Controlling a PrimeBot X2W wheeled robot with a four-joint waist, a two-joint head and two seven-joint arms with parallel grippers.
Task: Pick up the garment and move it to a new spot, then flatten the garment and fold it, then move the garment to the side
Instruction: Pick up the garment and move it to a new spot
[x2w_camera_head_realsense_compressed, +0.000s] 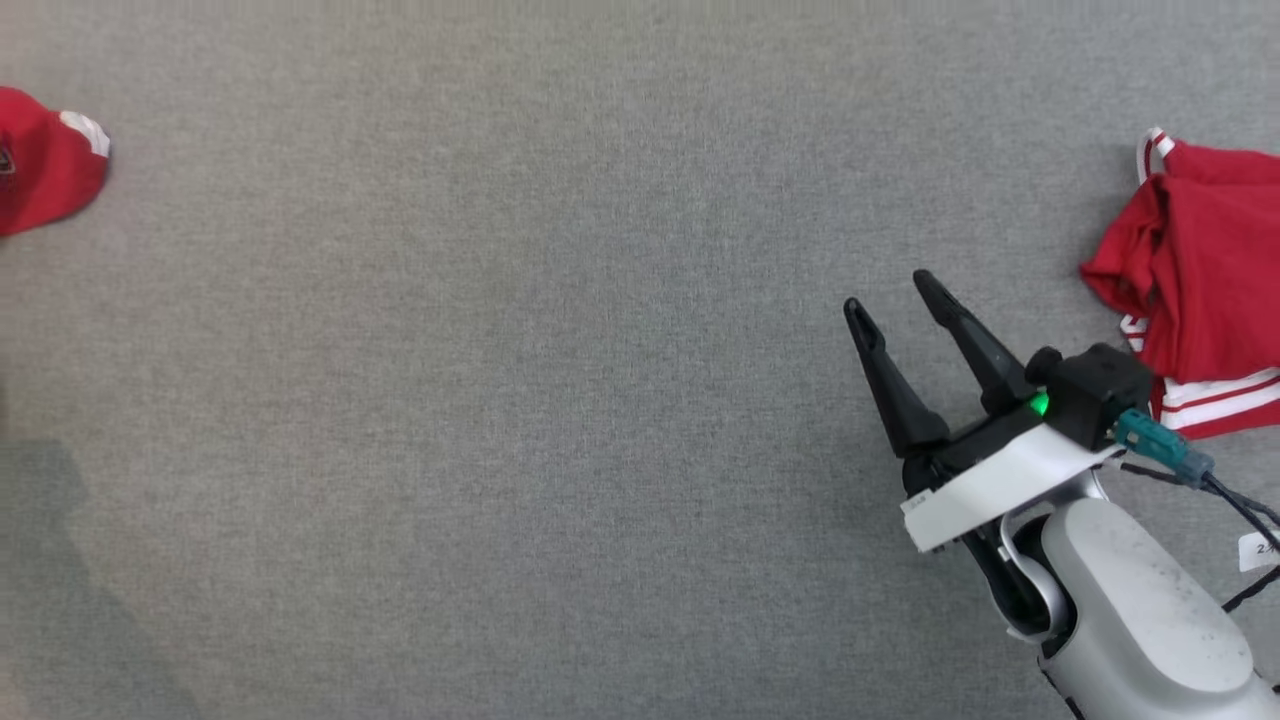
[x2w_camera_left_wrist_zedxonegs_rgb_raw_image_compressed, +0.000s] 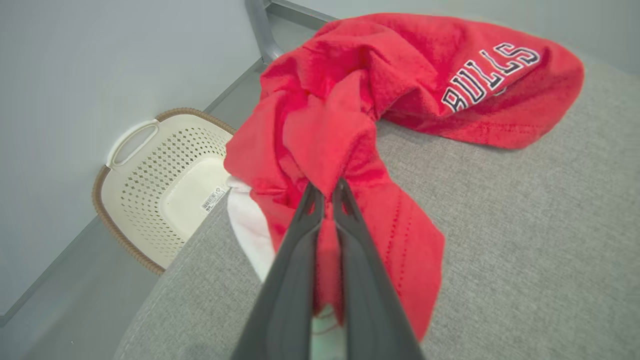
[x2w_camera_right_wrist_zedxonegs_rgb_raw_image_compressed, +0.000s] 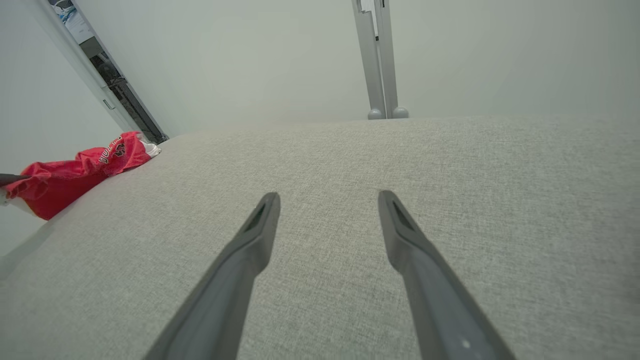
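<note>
Nearest, the left gripper (x2w_camera_left_wrist_zedxonegs_rgb_raw_image_compressed: 327, 192) pinches a raised fold of the red garment (x2w_camera_left_wrist_zedxonegs_rgb_raw_image_compressed: 400, 80), whose bulk stretches away from its jaws near the left edge of the grey table (x2w_camera_left_wrist_zedxonegs_rgb_raw_image_compressed: 525, 225). Farther off, the right gripper (x2w_camera_head_realsense_compressed: 889, 292) hangs spread, empty, well apart.

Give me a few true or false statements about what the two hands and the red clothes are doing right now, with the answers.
1. The left hand is shut on a fold of the red Bulls garment. True.
2. The right hand grips cloth. False: it is open over the grey table and holds nothing.
3. The cream basket sits on the table. False: it stands on the floor beside the table's corner.
4. A red striped garment lies at the head view's right edge. True.
</note>
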